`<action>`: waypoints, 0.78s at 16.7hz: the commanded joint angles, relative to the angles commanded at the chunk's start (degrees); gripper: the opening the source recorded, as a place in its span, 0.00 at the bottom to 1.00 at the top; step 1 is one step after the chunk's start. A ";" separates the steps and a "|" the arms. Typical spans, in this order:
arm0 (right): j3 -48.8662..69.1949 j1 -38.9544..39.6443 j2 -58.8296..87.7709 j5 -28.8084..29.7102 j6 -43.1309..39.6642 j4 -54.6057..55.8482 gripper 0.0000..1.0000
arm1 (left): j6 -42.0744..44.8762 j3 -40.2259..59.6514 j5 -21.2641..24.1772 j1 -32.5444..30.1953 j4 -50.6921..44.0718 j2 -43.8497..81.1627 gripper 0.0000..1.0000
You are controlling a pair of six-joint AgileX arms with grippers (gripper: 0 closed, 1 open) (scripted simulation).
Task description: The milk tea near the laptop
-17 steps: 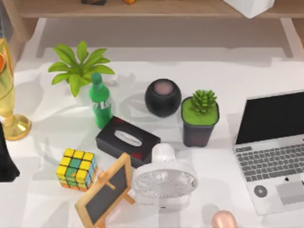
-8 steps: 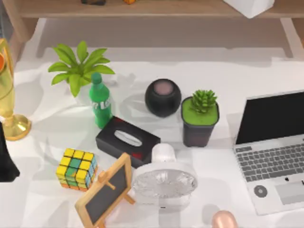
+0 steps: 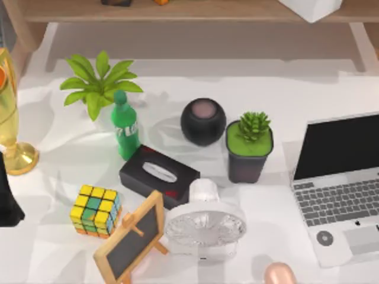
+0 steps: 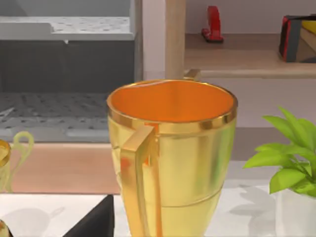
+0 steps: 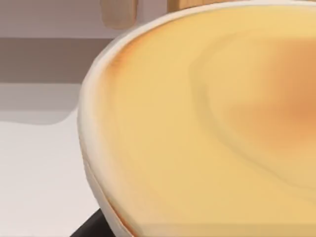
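The milk tea [image 3: 278, 274] shows as a small pinkish-beige rounded top at the top view's bottom edge, partly cut off. It stands left of the laptop's front corner and right of the white fan. The silver-grey laptop [image 3: 340, 195] lies open at the right with its black screen up. A dark part of my left arm [image 3: 8, 198] sits at the left edge beside the golden cup. Close up in the right wrist view is a pale yellow-beige rounded surface [image 5: 212, 123] with a white rim; I cannot tell which object it is.
A white fan [image 3: 204, 225], small chalkboard [image 3: 131, 236], colour cube [image 3: 95, 210], black tissue box [image 3: 159, 176], green soda bottle [image 3: 124, 125], black round speaker [image 3: 202, 121] and two potted plants [image 3: 249, 148] crowd the middle. A tall golden cup [image 4: 170, 158] stands far left.
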 joint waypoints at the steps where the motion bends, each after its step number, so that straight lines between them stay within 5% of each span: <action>1: 0.00 0.00 0.00 0.00 0.00 0.00 0.77 | 0.00 0.00 0.00 0.00 0.00 0.00 1.00; 11: 0.00 0.00 0.00 0.00 0.00 0.00 0.02 | 0.00 0.00 0.00 0.00 0.00 0.00 1.00; 13: 0.00 0.00 0.00 0.00 0.00 0.00 0.00 | 0.00 0.00 0.00 0.00 0.00 0.00 1.00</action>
